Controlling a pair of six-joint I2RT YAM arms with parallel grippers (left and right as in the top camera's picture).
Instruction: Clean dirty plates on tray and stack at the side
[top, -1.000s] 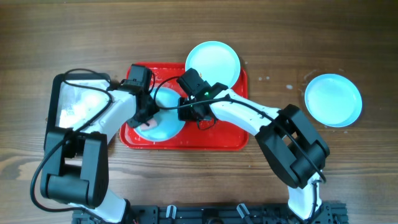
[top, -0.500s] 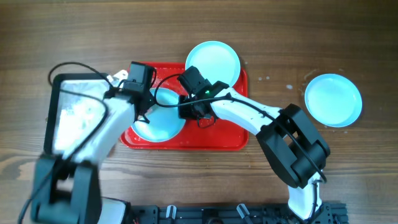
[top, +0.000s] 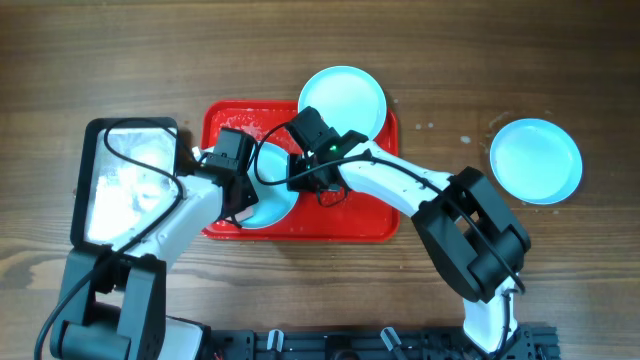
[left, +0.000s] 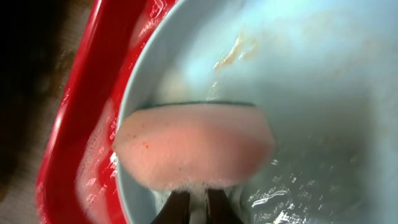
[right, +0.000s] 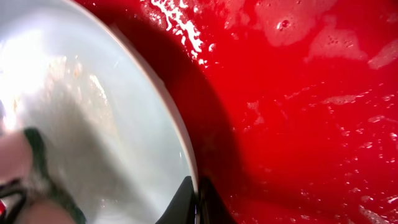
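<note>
While it lies in the near left part of the large red rectangular plastic tray (top: 350, 225), the pale turquoise round plate (left: 311, 93) is pinched at its rim by the right gripper (right: 198, 200), seemingly to steady it. The left gripper (left: 193, 204) clamps a sudsy pink foam sponge (left: 196, 152) against its brown-streaked surface for scrubbing.

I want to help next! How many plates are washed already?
Done, it seems: the side plate lies on the table, looking clean. In hand: the left end effector presses a soapy sponge on the middle plate, brown smears showing, while the right end effector pinches its rim. Left: the far plate at the edge of the tray, then stacking.
</note>
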